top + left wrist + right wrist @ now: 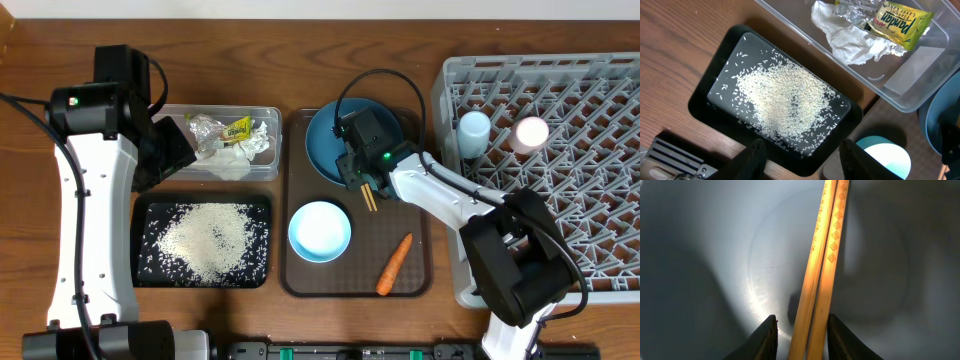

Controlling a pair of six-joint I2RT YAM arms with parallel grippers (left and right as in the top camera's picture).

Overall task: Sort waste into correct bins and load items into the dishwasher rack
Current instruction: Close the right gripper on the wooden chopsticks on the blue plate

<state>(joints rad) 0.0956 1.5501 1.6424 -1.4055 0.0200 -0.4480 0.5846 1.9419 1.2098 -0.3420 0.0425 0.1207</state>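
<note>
My right gripper (362,180) hangs over the large blue plate (325,145) at the back of the brown tray. It is part open around the pair of wooden chopsticks (822,265), which run between its fingers (801,332). Their end pokes out below the gripper (369,198). The white-and-blue bowl (320,231) and the orange carrot (394,264) lie on the brown tray. The light blue cup (473,131) and pink cup (530,133) stand in the grey rack (600,250). My left gripper (802,157) is open and empty above the black rice tray (715,95).
The brown serving tray (420,200) sits between the bins and the rack. The clear tub (268,115) holds crumpled wrappers and stands behind the black rice tray (145,215). The left arm stands at the table's left side.
</note>
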